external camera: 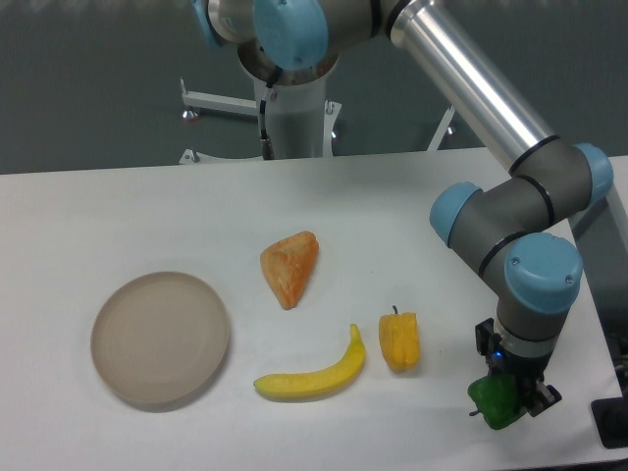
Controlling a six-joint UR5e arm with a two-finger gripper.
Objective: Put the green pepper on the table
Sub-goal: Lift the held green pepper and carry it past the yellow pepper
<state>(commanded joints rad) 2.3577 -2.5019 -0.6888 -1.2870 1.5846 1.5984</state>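
Note:
The green pepper is a small glossy green lump at the front right of the white table. My gripper points down over it with its fingers on either side of the pepper, shut on it. The pepper may be touching the tabletop or held above it; I cannot tell which. The gripper body hides part of the pepper.
A yellow-orange pepper lies left of the gripper. A banana lies further left, an orange wedge-shaped piece behind it. A round beige plate sits front left. A dark object is at the table's right edge.

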